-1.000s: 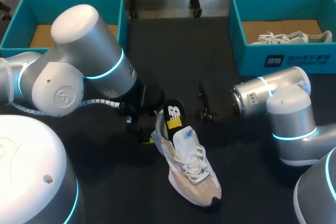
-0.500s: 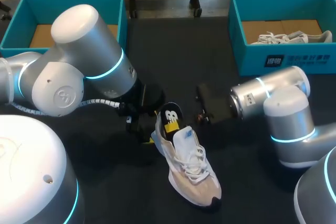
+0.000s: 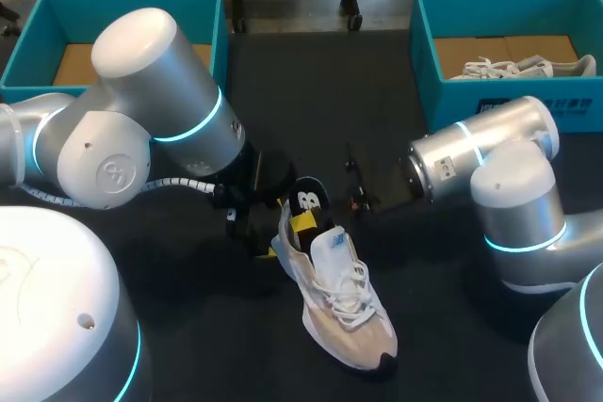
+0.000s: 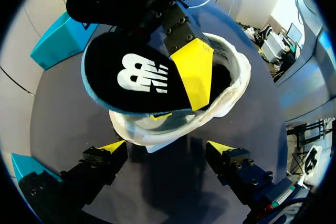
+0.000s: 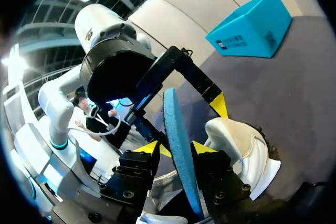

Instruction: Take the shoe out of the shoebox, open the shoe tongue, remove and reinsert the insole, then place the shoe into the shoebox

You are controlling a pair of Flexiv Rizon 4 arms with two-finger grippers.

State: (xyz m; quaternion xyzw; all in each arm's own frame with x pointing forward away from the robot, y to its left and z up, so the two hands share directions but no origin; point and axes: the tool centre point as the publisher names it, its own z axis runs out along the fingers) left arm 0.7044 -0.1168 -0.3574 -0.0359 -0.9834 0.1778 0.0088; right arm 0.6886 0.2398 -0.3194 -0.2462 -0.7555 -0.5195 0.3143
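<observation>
Insole [image 3: 306,204] upright in the shoe's [image 3: 344,303] heel
The right hand [image 5: 176,148] is part open around the insole. The shoe lies heel just ahead of the released left hand [image 4: 167,147], toe pointing toward me. A shoebox [image 3: 490,105] behind the right hand holds another shoe [image 3: 518,68].

The print I can find is a white logo [image 4: 140,73] on the black insole [image 4: 105,85], a blue logo on the shoe's tongue and a white label [image 3: 492,110] on the front wall of the teal shoebox [image 3: 565,105] at the table's [image 3: 311,72] far right corner, too small to read.
</observation>
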